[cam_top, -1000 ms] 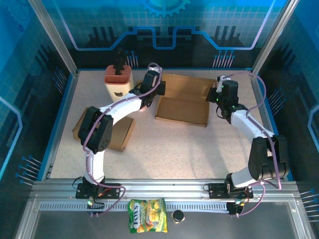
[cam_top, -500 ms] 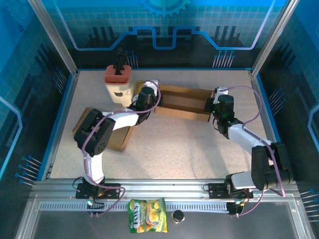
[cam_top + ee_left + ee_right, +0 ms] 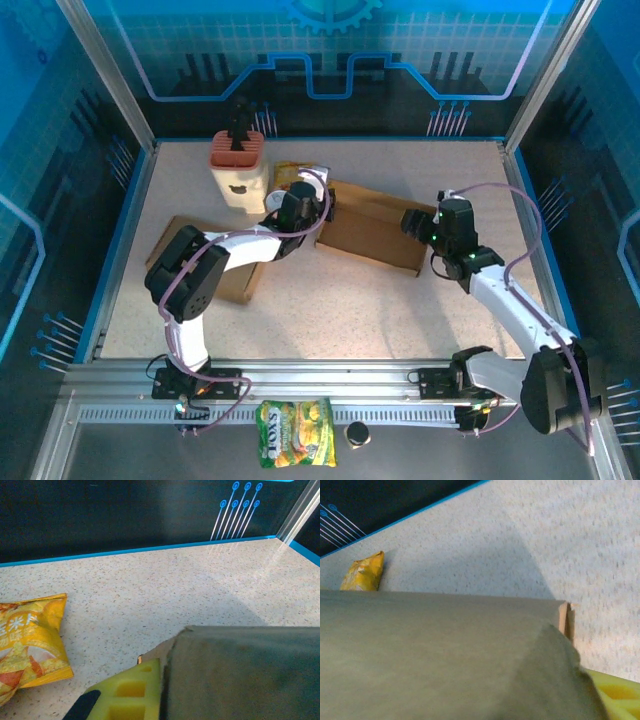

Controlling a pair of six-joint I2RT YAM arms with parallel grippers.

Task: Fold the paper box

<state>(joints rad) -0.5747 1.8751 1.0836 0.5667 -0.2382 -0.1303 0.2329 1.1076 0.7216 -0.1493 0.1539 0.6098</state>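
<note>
- aluminium frame (image 3: 330, 383), near edge of the table: carrying both arm bases, left arm on the left
- snack packet (image 3: 295, 447), green and yellow, and a small black round object (image 3: 356, 433): lying side by side on the grey ledge in front of the frame
- table (image 3: 350, 310), speckled beige, blue-rimmed: bearing everything listed below
- cardboard sheet (image 3: 245, 272), brown, toward the left edge: lying flat, with the left arm's elbow passing over it
- paper box (image 3: 372, 228), brown and partly folded, middle of the table and slightly toward the far edge: lying slanted, its left end farther back than its right end, with one gripper standing at each end
- left gripper (image 3: 322, 207): sitting at the box's left end with the pincer closed tight on the end wall; in the left wrist view the paper box (image 3: 240, 675) is pressing right against the yellow finger pad (image 3: 131, 695)
- right gripper (image 3: 413, 224): sitting against the box's right end; in the right wrist view the paper box (image 3: 435, 655) is covering most of the frame and hiding the jaws, so whether the pincer is wide or gripping cannot be told
- container (image 3: 238, 172), beige with a reddish-brown top, far-left part of the table: standing upright, just left of the left wrist
- crisp packet (image 3: 288, 172), yellow, near the far edge: lying flat between the container and the box, just behind the left gripper
</note>
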